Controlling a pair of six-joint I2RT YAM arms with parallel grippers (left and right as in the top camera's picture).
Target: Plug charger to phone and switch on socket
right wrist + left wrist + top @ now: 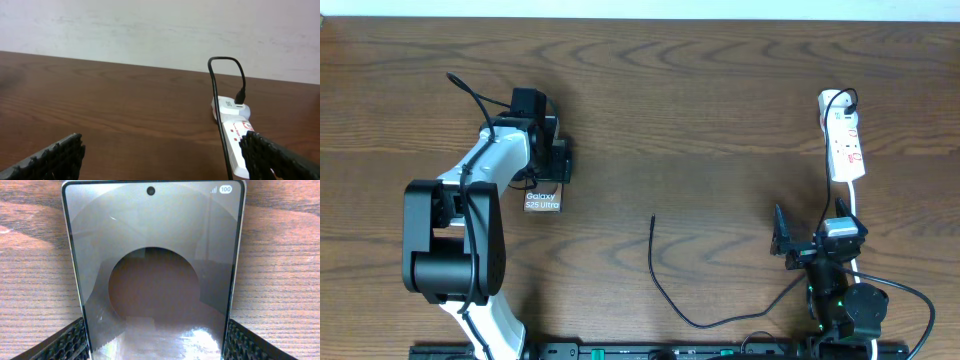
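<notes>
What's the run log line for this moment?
left gripper: shut on phone | right gripper: open, empty, facing socket | charger: tip free on table

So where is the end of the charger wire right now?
In the overhead view, the loose end of the charger lies on the table near the middle, right of the phone and left of the socket, touching neither.
</notes>
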